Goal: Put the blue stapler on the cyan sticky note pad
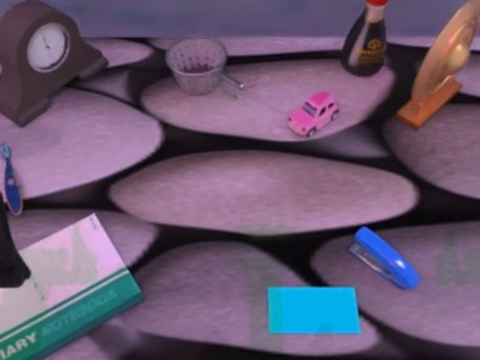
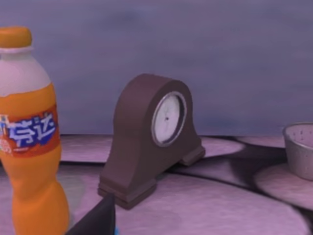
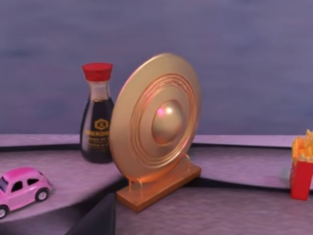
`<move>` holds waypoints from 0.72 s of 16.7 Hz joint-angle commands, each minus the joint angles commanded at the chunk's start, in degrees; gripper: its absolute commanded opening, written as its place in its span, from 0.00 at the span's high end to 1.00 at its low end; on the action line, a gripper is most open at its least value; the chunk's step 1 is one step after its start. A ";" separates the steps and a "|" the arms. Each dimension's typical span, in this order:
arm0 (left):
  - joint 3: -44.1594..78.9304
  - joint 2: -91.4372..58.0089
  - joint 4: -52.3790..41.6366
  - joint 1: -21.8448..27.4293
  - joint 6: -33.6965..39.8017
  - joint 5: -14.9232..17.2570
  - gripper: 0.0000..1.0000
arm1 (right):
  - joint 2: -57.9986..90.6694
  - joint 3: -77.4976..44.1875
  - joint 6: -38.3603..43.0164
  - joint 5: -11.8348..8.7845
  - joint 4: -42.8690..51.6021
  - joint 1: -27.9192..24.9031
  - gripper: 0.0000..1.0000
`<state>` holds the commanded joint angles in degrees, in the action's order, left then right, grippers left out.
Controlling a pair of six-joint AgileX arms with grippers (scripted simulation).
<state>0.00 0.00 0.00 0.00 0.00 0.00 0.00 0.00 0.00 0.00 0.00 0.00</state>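
Currently the blue stapler [image 1: 385, 257] lies flat on the counter [image 1: 262, 191] at the front right, angled, just beside the upper right corner of the cyan sticky note pad [image 1: 313, 310] but apart from it. The pad sits flat at front centre, nothing on it.

Left arm is at the left edge of the top view, a dark shape over the green-and-white notebook [image 1: 67, 292]; can't tell whether the left tool is released or clenched. Right arm isn't in the top view, so its tool's state can't be told either.

Back row: brown clock [image 1: 41, 56] left, metal strainer [image 1: 197, 66], pink toy car [image 1: 313, 113], soy sauce bottle [image 1: 366, 37], gold disc on stand [image 1: 442, 64] right. Left wrist view adds an orange soda bottle [image 2: 29, 137] near the clock; right wrist view shows a red fries box [image 3: 302, 169] beyond the disc.
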 joint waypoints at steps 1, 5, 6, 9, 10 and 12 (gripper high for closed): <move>0.00 0.00 0.00 0.00 0.00 0.00 0.00 | 0.00 0.00 0.00 0.00 0.00 0.00 0.00; 0.00 0.00 0.00 0.00 0.00 0.00 0.00 | 3.54 -3.48 -0.70 -0.06 2.72 -1.23 0.00; 0.00 0.00 0.00 0.00 0.00 0.00 0.00 | 5.94 -5.79 -1.15 -0.07 4.45 -2.00 0.00; 0.00 0.00 0.00 0.00 0.00 0.00 0.00 | 16.84 -15.41 -2.99 -0.03 11.54 -5.03 0.00; 0.00 0.00 0.00 0.00 0.00 0.00 0.00 | 21.69 -19.27 -3.74 0.00 14.41 -6.24 0.00; 0.00 0.00 0.00 0.00 0.00 0.00 0.00 | 33.00 -27.51 -5.38 0.05 20.74 -8.88 0.00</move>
<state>0.00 0.00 0.00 0.00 0.00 0.00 33.00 -27.51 -5.38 0.05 20.74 -8.88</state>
